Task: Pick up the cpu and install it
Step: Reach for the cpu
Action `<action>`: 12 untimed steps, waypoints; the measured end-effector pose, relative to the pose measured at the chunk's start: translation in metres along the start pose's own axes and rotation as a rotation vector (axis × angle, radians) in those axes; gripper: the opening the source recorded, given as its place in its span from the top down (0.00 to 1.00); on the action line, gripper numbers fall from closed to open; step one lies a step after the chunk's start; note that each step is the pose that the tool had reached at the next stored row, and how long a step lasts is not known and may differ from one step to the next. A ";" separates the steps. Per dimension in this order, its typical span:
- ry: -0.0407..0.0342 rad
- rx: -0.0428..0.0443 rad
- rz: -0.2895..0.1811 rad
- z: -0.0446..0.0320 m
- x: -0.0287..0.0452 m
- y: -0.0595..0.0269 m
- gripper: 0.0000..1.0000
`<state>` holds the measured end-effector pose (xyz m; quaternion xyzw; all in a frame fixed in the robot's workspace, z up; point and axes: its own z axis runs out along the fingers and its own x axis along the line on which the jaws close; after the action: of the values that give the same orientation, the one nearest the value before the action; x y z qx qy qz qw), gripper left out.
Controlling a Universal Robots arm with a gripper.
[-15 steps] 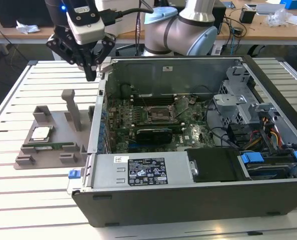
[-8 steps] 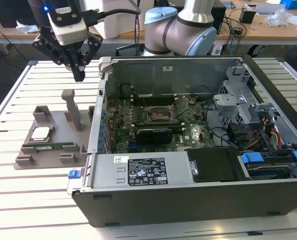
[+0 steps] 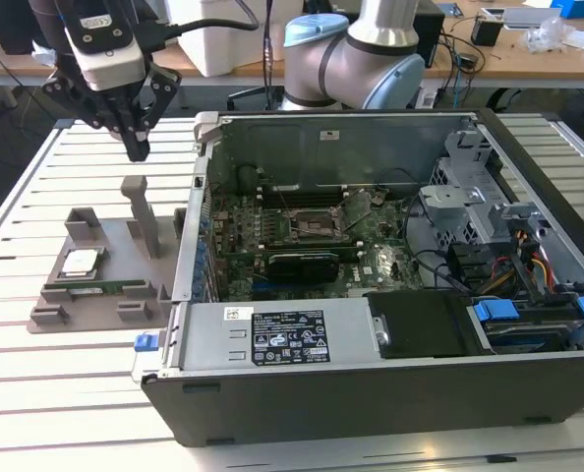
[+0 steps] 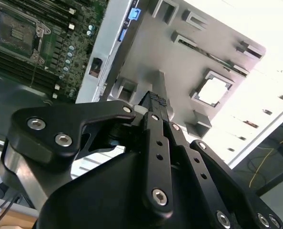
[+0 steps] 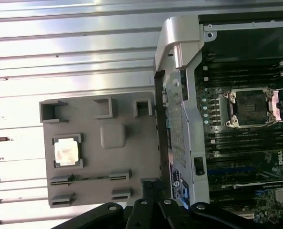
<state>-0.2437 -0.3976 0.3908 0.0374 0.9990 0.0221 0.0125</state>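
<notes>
The cpu (image 3: 81, 262), a small square chip with a shiny top, lies flat in a recess of the grey holder plate (image 3: 110, 251) to the left of the computer case in the exterior view. Both wrist views show the cpu (image 5: 66, 152) (image 4: 213, 90) on that plate. My gripper (image 3: 138, 147) hangs well above the table, behind the plate and a little toward the case from the cpu, fingers pointing down. It is shut with nothing between the fingers (image 4: 156, 102). The empty processor socket (image 3: 317, 226) (image 5: 251, 107) sits open on the motherboard inside the case.
The open computer case (image 3: 371, 393) fills the middle and the exterior view's right. A grey upright post (image 3: 140, 211) stands on the holder plate, and a green memory stick (image 3: 95, 289) lies along its front. The slatted white table (image 3: 36, 393) extends around them. The arm's base (image 3: 356, 59) stands behind the case.
</notes>
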 end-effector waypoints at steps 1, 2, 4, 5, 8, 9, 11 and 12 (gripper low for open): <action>0.0000 0.0000 0.000 0.0000 0.0019 -0.0001 0.89; 0.0000 0.0000 0.000 0.0000 0.0037 -0.0003 0.89; 0.0000 0.0000 0.000 0.0001 0.0095 -0.0007 0.89; 0.0000 0.0000 0.000 0.0001 0.0121 -0.0009 0.89; -0.0001 0.0000 0.000 0.0001 0.0191 -0.0014 0.89; 0.0000 -0.0001 0.000 0.0002 0.0207 -0.0016 0.89; -0.0001 0.0000 0.000 0.0002 0.0250 -0.0019 0.89; 0.0000 0.0000 0.000 0.0002 0.0289 -0.0022 0.89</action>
<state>-0.2727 -0.3976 0.3898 0.0374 0.9990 0.0221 0.0125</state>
